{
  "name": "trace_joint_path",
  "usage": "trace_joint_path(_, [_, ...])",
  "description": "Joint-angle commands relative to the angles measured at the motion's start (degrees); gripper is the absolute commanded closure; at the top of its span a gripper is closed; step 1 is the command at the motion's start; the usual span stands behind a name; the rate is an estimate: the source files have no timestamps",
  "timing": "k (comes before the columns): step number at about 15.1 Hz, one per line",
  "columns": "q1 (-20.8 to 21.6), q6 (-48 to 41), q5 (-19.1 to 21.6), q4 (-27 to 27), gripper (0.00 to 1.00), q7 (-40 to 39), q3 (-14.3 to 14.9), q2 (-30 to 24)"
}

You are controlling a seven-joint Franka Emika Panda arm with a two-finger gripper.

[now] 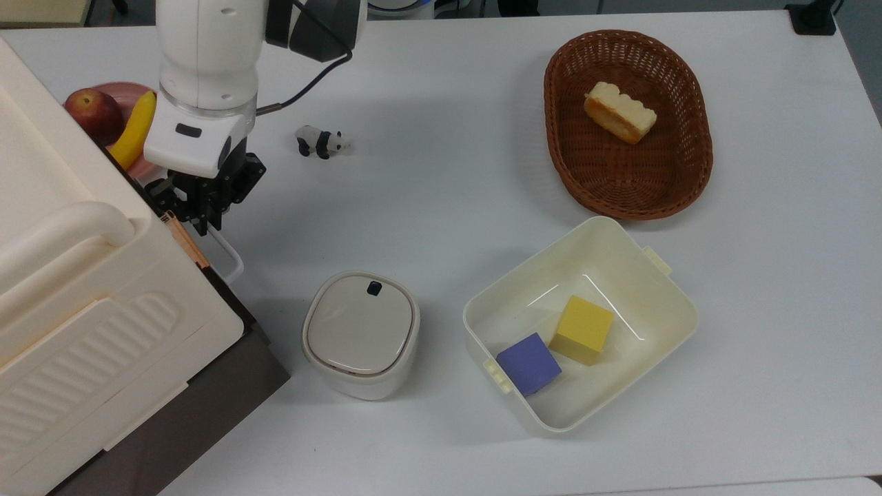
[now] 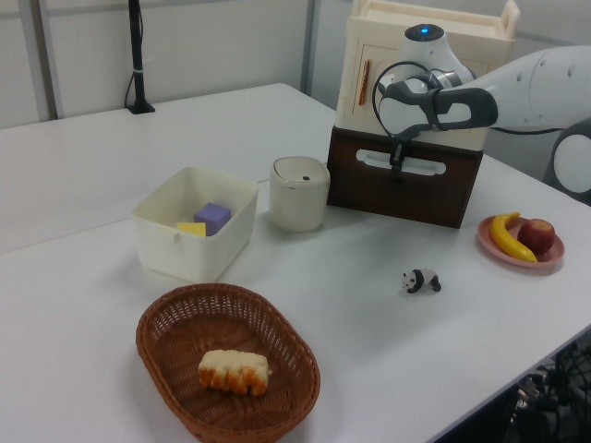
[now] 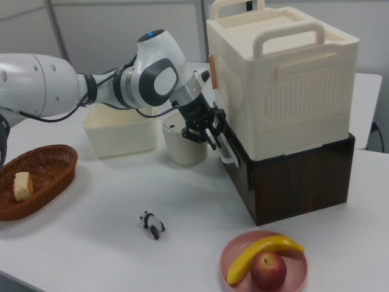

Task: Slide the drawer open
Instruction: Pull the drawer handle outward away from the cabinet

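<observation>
The drawer (image 2: 397,192) is the dark brown panel under a cream ribbed box (image 1: 83,289); its front also shows in the right view (image 3: 240,176). A white loop handle (image 1: 231,258) (image 2: 406,167) (image 3: 226,153) sticks out from the front. My gripper (image 1: 201,219) (image 2: 397,162) (image 3: 209,135) hangs near the middle of that handle, fingers pointing down and shut on the bar. The drawer front sits about flush with the cabinet.
A cream lidded pot (image 1: 360,334) stands close in front of the drawer. Beyond it are a cream tub (image 1: 679,303) with two cubes, a wicker basket (image 1: 551,103) with bread, a toy panda (image 1: 320,141), and a pink plate (image 3: 234,255) with a banana and an apple.
</observation>
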State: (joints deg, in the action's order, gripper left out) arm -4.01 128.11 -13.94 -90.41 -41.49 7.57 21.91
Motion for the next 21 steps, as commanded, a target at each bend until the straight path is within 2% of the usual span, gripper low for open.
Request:
trace_joint_path(1, [0.85, 1.09, -1.35, -4.16, 0.92, 1.59, -0.10, -4.06])
trace_joint_path(17, [2.25, 0.30, -1.35, -10.83, 0.92, 1.50, -1.16, -8.90])
trace_joint_path(21, [2.52, -2.94, -1.35, -11.01, 0.92, 1.50, -1.16, -10.39])
